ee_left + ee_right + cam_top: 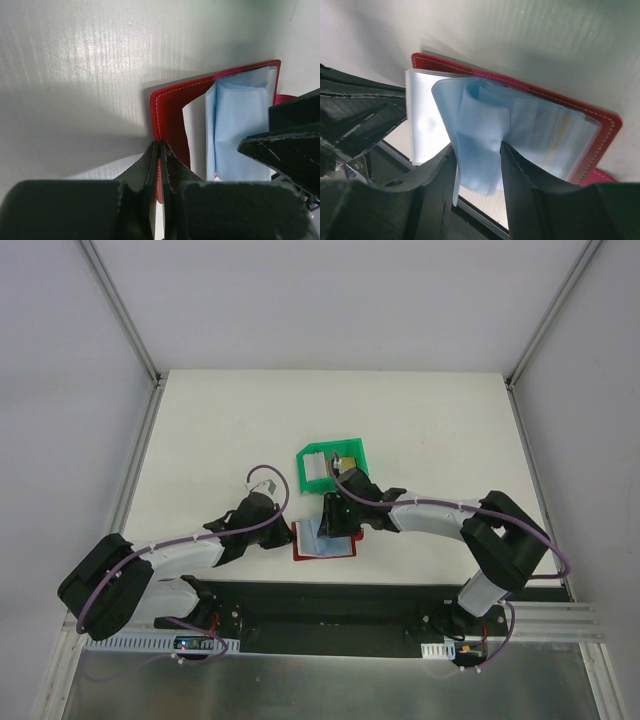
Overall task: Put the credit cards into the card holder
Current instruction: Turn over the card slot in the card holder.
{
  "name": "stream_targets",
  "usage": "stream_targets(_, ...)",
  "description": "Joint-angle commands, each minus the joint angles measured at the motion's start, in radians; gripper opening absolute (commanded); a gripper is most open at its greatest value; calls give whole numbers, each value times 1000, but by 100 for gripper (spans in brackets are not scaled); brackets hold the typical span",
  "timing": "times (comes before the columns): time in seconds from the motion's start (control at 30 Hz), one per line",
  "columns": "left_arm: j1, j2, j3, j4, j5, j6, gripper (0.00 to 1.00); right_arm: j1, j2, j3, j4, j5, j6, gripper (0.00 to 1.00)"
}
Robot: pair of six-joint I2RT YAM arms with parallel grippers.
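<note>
Two grippers are at the open card holder (322,545) on the counter (220,430), near the arm bases. Left gripper (159,147): jaws pressed together, pinching the red cover edge. Right gripper (477,150): jaws part-spread, around the pale blue pockets (480,115). Credit cards (319,471) lie in the green bin (330,447), just beyond the holder. The right arm is nearer to them. The holder's long axis runs left to right.

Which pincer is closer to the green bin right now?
Right. The right pincer is at the pockets of the card holder, just nearside of the green bin; the left pincer clamps the holder's left edge, farther off.
</note>
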Motion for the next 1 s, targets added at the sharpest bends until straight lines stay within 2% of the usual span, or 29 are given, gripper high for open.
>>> stream_targets(0.0,2,36,-10,-12,5,-19,0,19,4,74,32,-60,-16,43)
stream_targets(0.2,2,64,-21,26,7,-46,0,33,59,143,81,-172,-3,44)
stream_targets(0.3,2,73,-35,38,-2,-61,0,38,44,163,86,-170,-16,45)
stream_targets(0.43,7,69,-52,46,-4,-73,0,36,-20,169,44,-118,-60,46)
stream_targets(0.7,8,46,-56,40,-7,-49,0,-34,-176,199,-150,69,-175,49)
stream_targets(0.8,8,46,-49,31,-7,-36,0,-53,-191,200,-241,117,-172,51)
stream_targets(0.97,8,44,-38,29,2,-24,0,-70,-188,74,-220,95,-91,51)
